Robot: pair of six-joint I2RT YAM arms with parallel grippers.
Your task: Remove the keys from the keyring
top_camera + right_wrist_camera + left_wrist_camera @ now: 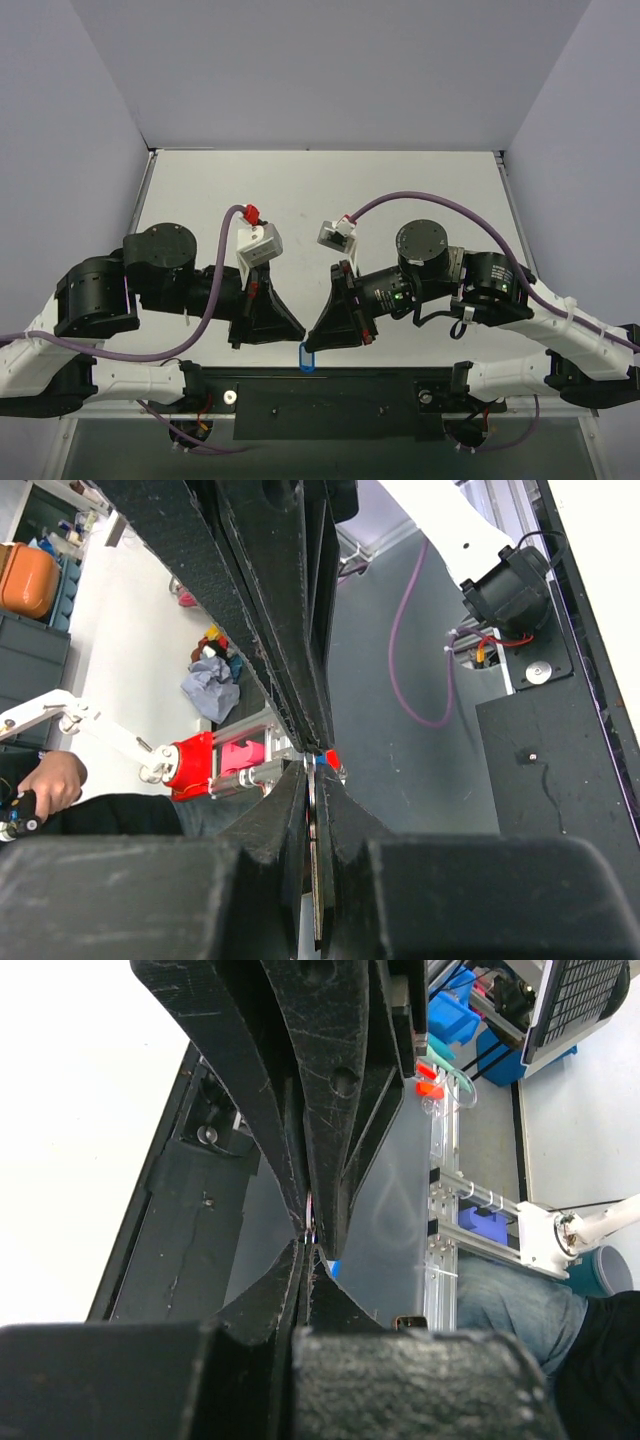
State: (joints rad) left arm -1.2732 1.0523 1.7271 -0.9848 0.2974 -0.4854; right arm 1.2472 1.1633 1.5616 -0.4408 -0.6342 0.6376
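The two grippers meet tip to tip above the table's front edge. The keyring's blue tag point(307, 357) hangs just below their tips; a sliver of blue also shows in the left wrist view point(333, 1268). My left gripper point(298, 333) is shut, with a thin shiny ring point(311, 1230) pinched at its tips point(308, 1242). My right gripper point(314, 338) is shut on the silver key point(316, 825), seen edge-on as a thin metal strip between its fingers point(295, 810). The rest of the key and ring is hidden by the fingers.
A black rail point(330, 395) runs along the table's front edge under the grippers. The white tabletop point(320, 190) lies behind the arms, with walls on three sides. Purple cables loop over both wrists.
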